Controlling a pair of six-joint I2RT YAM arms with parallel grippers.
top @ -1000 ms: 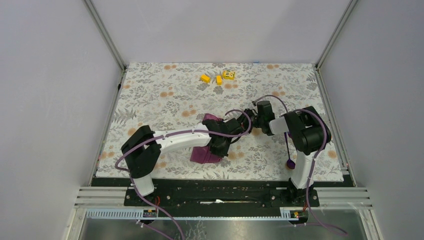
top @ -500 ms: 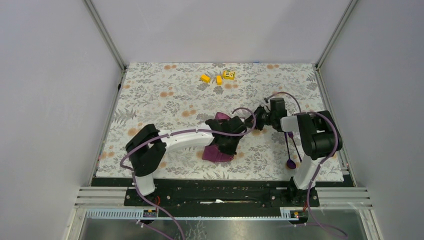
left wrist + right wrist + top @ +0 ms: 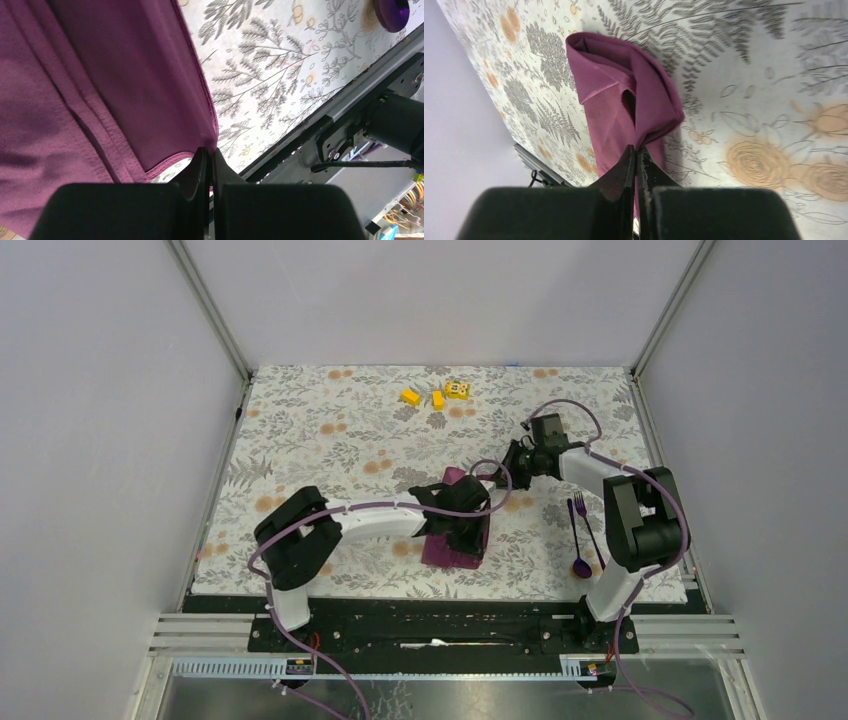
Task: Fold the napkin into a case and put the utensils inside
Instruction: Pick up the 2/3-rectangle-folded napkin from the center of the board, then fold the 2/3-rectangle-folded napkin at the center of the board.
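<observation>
Our left jaws are pressed together on a hemmed corner of the napkin; our right jaws pinch its bunched fold. Both bites look shallow: an uneven pull could slip the cloth free and undo the fold. The utensils lie apart, off the right jaws' outer side.

Inventory: one plum napkin, one purple spoon, one purple fork, three yellow blocks, one floral tablecloth.
</observation>
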